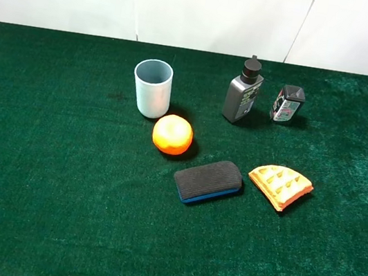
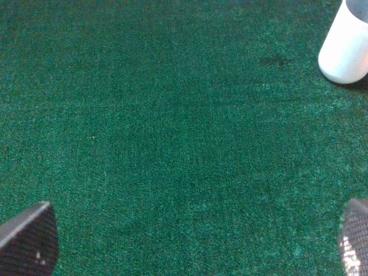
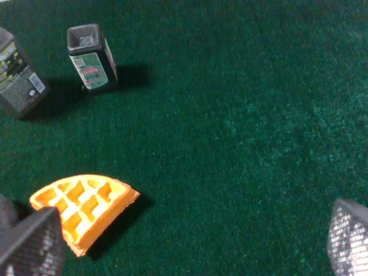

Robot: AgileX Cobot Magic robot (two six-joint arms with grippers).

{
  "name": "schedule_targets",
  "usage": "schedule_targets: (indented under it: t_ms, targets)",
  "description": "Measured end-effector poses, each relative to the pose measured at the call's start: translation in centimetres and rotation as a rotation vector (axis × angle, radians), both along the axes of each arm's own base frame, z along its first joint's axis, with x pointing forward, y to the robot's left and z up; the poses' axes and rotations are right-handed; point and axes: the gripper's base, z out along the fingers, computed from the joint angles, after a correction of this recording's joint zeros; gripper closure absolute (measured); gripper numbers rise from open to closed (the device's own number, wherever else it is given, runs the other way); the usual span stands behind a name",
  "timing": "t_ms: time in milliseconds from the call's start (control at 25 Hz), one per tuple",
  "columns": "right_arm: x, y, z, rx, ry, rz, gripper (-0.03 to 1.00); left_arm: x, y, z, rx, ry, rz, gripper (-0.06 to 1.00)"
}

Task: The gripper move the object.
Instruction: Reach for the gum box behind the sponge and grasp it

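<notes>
At rear right of green cloth, ext. high view: object stands upright. It is a small dark box w/ black top and white/red/green label. It sits just beside grey bottle, to the bottle's right, w/ a gap between them, and is clear of both grippers.

Other items: pale cup left of bottle; orange just in front of cup; black-and-blue eraser between orange and orange waffle-shaped piece.

Left gripper — fingers spread wide, nothing held, bare cloth between them. Cup shows at edge of left wrist view, well apart from fingers.

Right gripper — fingers likewise wide apart, empty. Waffle piece shows beside one finger in right wrist view but lies well below it, not touched. Object and bottle lie beyond the waffle piece, well apart from gripper.
</notes>
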Motion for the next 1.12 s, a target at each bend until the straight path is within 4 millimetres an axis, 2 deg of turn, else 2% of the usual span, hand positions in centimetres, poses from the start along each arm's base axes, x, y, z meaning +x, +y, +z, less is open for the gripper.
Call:
schedule_targets:
  t_ms: [400,680,960,1120]
  targets:
    - [5.0,0.0,3.0,0.000,0.101,0.047,0.27,0.0,0.0,0.0,0.000,0.000,0.000,-0.05]
    - [9.4,0.6,4.6,0.003,0.171,0.108,0.27,0.0,0.0,0.0,0.000,0.000,0.000,-0.05]
    - [15.2,1.7,4.9,-0.003,0.266,0.165,0.27,0.0,0.0,0.0,0.000,0.000,0.000,-0.05]
    - [18.4,2.4,4.4,-0.013,0.317,0.193,0.27,0.0,0.0,0.0,0.000,0.000,0.000,-0.05]
